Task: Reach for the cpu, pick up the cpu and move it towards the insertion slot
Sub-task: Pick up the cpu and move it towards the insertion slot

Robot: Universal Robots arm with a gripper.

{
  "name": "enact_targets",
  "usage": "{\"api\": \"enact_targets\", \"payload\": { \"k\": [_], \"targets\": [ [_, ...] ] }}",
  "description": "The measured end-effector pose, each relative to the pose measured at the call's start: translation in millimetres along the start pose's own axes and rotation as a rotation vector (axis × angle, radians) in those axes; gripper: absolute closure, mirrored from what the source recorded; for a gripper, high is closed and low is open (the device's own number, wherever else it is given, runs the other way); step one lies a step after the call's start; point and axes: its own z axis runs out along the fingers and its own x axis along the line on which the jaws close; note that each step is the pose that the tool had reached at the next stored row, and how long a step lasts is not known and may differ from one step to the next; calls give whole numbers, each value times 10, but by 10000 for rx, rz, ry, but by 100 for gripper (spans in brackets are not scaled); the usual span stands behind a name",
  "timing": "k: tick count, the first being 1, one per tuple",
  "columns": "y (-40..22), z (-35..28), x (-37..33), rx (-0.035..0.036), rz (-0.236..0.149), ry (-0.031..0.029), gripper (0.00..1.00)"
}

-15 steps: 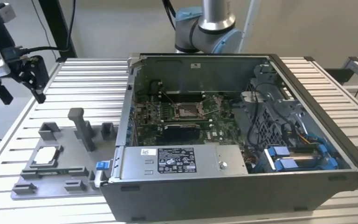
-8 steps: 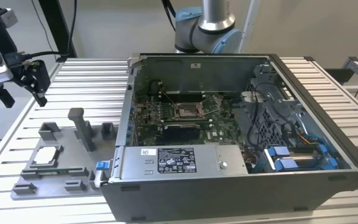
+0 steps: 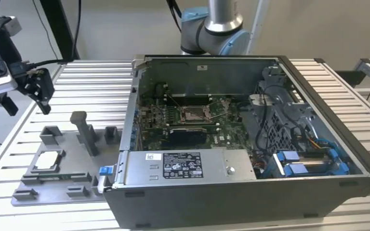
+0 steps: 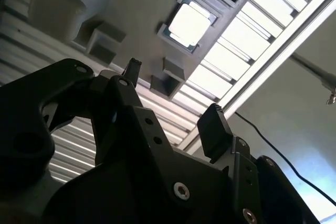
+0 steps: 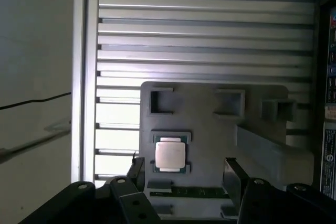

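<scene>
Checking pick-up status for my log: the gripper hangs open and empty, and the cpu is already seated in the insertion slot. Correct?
No. The cpu lies in a recess of the grey tray, not in the insertion slot; the first wrist view shows it. The gripper does hang open and empty.

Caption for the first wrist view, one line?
Open gripper aimed at the cpu, seated in a pocket of the grey fixture tray on the slatted table.
</scene>
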Motion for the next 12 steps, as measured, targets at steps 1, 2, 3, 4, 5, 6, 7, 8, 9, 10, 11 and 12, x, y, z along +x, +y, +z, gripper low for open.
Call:
{"api": "enact_targets", "payload": {
  "k": [1,2,3,4,5,6,7,8,9,10,11,12],
  "targets": [
    [-1,17,0,0,0,0,0],
    [-2,36,1,0,0,-1,0],
    [-2,54,1,-1,0,-2,0],
    [-3,72,2,-1,0,-1,0],
    [-4,90,2,-1,0,-1,0],
    [-5,109,2,0,0,-1,0],
    [-5,127,2,0,0,0,0],
    [-6,145,3,0,-1,0,0],
    [-7,163,4,0,0,-1,0],
    [-9,180,4,-1,1,-1,0],
    [-13,200,4,-1,1,-1,0],
    [-19,218,4,0,1,0,0]
  ]
}}
